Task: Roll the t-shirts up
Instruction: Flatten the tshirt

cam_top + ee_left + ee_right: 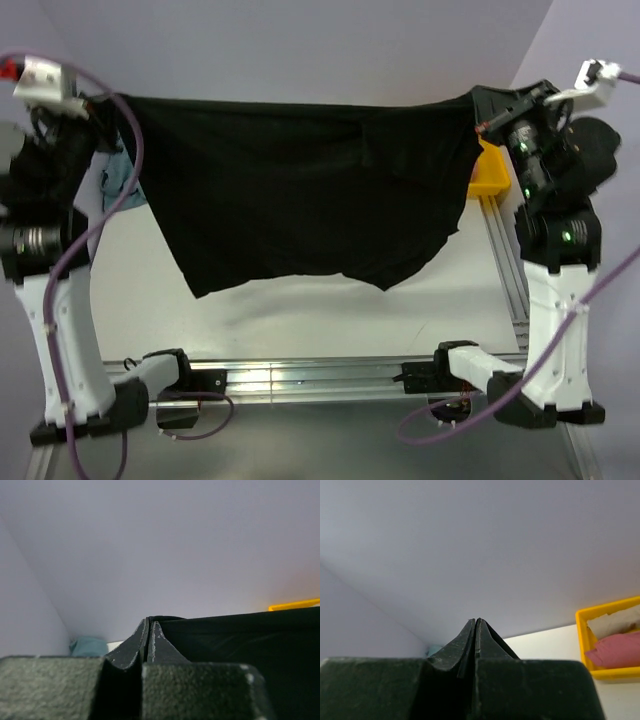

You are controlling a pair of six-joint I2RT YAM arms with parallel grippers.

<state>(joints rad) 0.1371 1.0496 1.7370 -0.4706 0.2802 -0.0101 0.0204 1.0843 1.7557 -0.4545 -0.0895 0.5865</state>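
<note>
A large black t-shirt hangs spread out in the air above the white table, stretched between my two raised grippers. My left gripper is shut on its top left corner. In the left wrist view the jaws are pressed together and the black cloth runs off to the right. My right gripper is shut on the top right corner. In the right wrist view only a thin dark edge of cloth shows between the closed fingers. The shirt's lower hem hangs loose and uneven.
A teal shirt lies at the far left of the table, behind the left arm, and shows in the left wrist view. A yellow bin at the far right holds a pink shirt and a pale cloth. Metal rails edge the table's front and right.
</note>
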